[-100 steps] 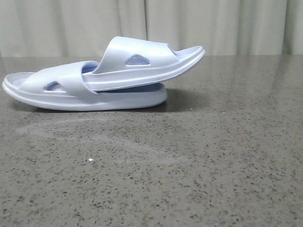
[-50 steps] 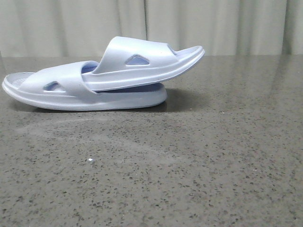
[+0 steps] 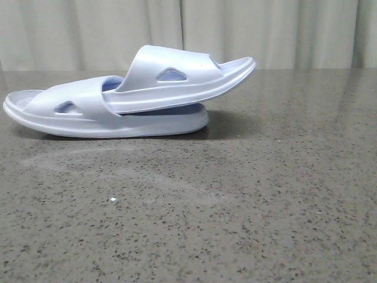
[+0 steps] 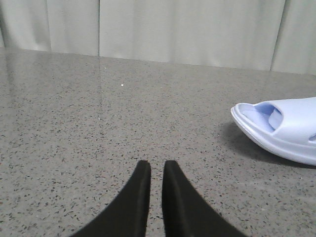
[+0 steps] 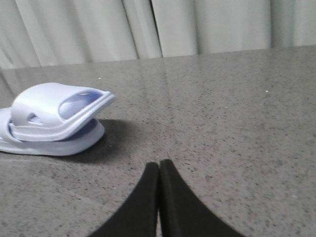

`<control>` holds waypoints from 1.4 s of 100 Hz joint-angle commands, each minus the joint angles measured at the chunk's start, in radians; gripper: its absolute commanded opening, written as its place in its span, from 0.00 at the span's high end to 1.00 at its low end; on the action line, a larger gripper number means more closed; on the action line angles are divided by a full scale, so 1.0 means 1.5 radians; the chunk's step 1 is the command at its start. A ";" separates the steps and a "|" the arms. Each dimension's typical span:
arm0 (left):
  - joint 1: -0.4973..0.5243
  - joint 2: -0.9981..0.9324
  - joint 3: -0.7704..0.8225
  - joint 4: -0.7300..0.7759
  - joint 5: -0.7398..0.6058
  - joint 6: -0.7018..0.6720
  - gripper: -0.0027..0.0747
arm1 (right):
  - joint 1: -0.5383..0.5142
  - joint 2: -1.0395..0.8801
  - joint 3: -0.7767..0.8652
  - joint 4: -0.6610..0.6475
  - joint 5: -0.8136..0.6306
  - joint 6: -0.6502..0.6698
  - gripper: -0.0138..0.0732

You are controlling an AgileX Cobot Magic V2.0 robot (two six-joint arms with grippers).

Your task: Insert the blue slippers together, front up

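Note:
The two blue slippers lie nested at the far left of the table. The lower slipper (image 3: 88,121) lies flat. The upper slipper (image 3: 177,82) is pushed under the lower one's strap, its other end raised and pointing right. The right wrist view shows the upper slipper (image 5: 54,106) on the lower one (image 5: 54,145). The left wrist view shows one slipper end (image 4: 281,128). My left gripper (image 4: 157,165) is empty, its fingers almost together with a thin gap, low over the table and well apart from the slippers. My right gripper (image 5: 159,164) is shut and empty, also apart. Neither gripper shows in the front view.
The grey speckled table (image 3: 235,206) stretches in front of and to the right of the slippers. A pale curtain (image 3: 265,29) hangs behind the far edge.

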 commanded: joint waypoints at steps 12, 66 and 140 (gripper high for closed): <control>-0.006 -0.020 0.006 -0.006 -0.050 0.001 0.95 | 0.000 0.004 -0.014 -0.560 -0.067 0.610 0.93; -0.006 -0.019 0.006 -0.006 -0.052 0.001 0.95 | -0.002 -0.212 0.149 -0.842 -0.115 0.817 0.93; -0.006 -0.019 0.006 -0.006 -0.052 0.001 0.95 | -0.002 -0.213 0.149 -0.900 -0.165 0.816 0.93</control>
